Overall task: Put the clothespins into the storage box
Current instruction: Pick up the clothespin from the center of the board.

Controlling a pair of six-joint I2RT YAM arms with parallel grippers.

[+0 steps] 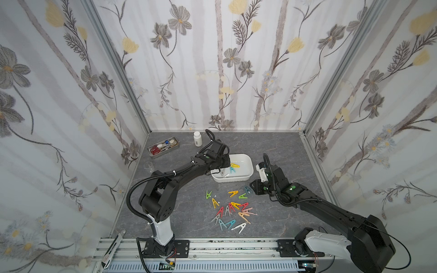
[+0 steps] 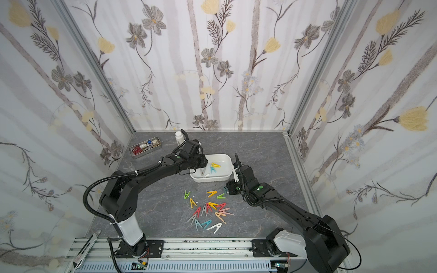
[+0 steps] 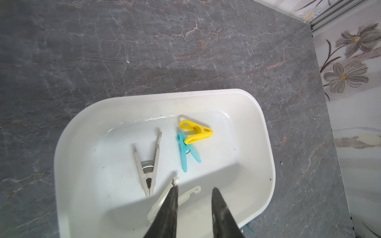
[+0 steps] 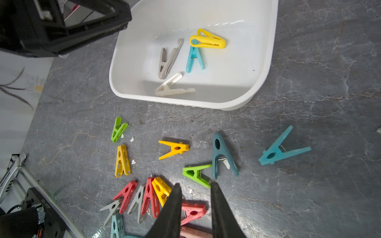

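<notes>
The white storage box [image 1: 233,179] [image 2: 212,179] sits mid-table. Inside it lie yellow [image 3: 195,131], blue [image 3: 186,152], grey [image 3: 148,164] and white [image 3: 162,202] clothespins. My left gripper [image 3: 194,186] [image 1: 222,171] hovers over the box's left end, open, with nothing between its fingers; the white clothespin lies under one fingertip. Several more clothespins [image 1: 233,210] [image 2: 209,210] are scattered on the table in front of the box. My right gripper [image 4: 195,183] hangs open above that pile, beside a green clothespin [image 4: 195,174], with a red one [image 4: 192,212] below it.
A grey metal tray of tools [image 1: 163,147] and a white bottle [image 1: 197,139] stand at the back left. A small clear cup [image 1: 149,167] sits by the left wall. Dark teal [image 4: 221,156] and light blue [image 4: 282,150] pegs lie apart from the pile.
</notes>
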